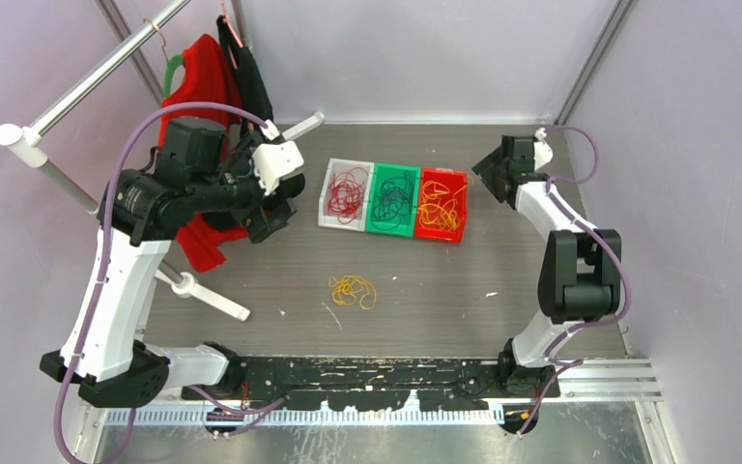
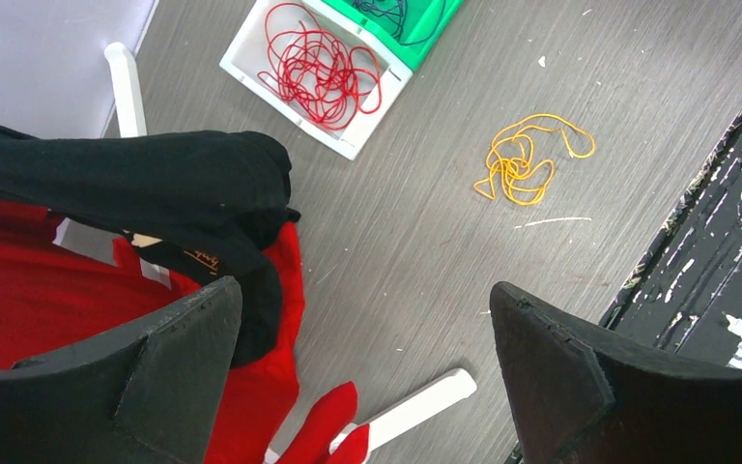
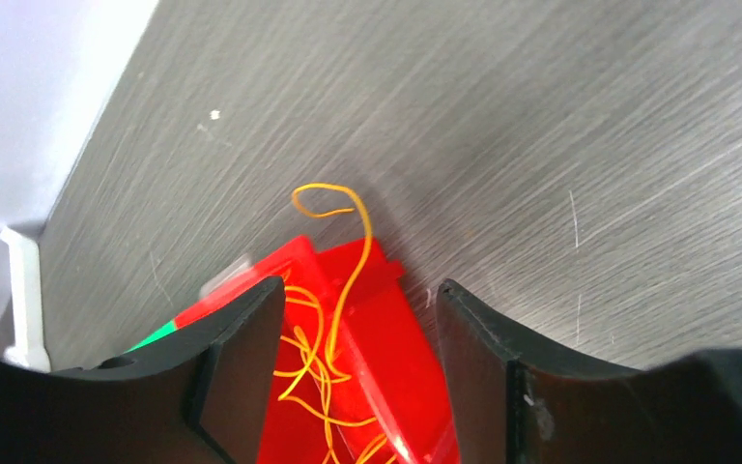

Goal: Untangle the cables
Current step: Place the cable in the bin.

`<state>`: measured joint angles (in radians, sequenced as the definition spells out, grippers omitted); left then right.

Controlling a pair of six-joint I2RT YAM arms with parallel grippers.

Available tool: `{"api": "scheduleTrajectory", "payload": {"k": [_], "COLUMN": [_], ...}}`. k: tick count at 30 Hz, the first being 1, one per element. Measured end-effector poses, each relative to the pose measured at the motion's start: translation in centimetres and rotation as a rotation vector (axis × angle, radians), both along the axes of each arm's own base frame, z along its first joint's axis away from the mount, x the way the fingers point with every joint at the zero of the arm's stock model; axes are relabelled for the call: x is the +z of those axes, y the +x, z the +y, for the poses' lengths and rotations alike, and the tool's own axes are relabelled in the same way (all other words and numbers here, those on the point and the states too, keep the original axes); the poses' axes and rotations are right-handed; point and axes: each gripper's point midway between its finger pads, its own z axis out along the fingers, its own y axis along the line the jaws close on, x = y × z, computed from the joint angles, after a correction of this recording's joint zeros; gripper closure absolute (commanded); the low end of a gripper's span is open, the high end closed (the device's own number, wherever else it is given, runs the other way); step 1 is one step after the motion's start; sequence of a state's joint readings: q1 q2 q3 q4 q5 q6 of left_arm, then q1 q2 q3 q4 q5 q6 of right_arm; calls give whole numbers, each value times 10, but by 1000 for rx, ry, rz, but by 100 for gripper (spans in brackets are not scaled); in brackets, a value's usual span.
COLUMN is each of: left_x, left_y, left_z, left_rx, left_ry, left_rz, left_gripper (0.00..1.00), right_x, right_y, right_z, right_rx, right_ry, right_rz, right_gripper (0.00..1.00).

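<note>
Red cables [image 1: 347,192] lie in a white bin [image 1: 330,218], dark cables [image 1: 391,199] in a green bin [image 1: 377,226], yellow-orange cables [image 1: 442,204] in a red bin [image 1: 427,231]. A loose yellow-orange cable bundle [image 1: 352,290] lies on the table; it also shows in the left wrist view [image 2: 527,161]. My left gripper [image 1: 269,198] is open and empty, raised over red and black cloth left of the bins. My right gripper [image 1: 481,174] is open and empty above the red bin's right corner [image 3: 386,329], where yellow-orange cables [image 3: 333,319] show between the fingers.
A white garment rack [image 1: 106,68] with red and black clothes [image 1: 208,87] stands at the left; its foot [image 1: 214,302] lies on the table. A black rail [image 1: 377,372] runs along the near edge. Walls close the back and sides.
</note>
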<state>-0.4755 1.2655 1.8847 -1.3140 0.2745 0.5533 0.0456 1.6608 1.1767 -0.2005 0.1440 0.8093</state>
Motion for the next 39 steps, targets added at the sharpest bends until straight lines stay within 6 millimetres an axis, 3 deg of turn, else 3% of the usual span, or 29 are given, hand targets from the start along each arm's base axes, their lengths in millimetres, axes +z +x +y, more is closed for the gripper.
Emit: {"api": "scheduleTrajectory", "payload": {"k": [3, 8, 14, 17, 27, 34, 39], "left_x": [0, 0, 0, 0, -2, -3, -3], "left_y": [-1, -2, -3, -3, -4, -3, -4], "left_z": [-1, -2, -4, -4, -6, -7, -7], "left_rx": [-4, -8, -4, -4, 4, 3, 2], "left_ry": [-4, -12, -24, -27, -42, -47, -50], "left_rz": [2, 8, 19, 22, 42, 36, 34], "left_gripper": [1, 1, 1, 1, 0, 0, 0], "right_x": [-20, -52, -80, -88, -72, -73, -37], "right_y": [4, 11, 28, 31, 50, 35, 27], "right_z": [-13, -7, 0, 1, 0, -2, -5], "right_rx": [-53, -88, -133, -152, -192, -209, -192], "right_ry": [62, 162, 253, 279, 364, 375, 359], "right_rz": [37, 92, 119, 123, 28, 32, -39], "right_gripper": [33, 35, 43, 53, 99, 99, 99]}}
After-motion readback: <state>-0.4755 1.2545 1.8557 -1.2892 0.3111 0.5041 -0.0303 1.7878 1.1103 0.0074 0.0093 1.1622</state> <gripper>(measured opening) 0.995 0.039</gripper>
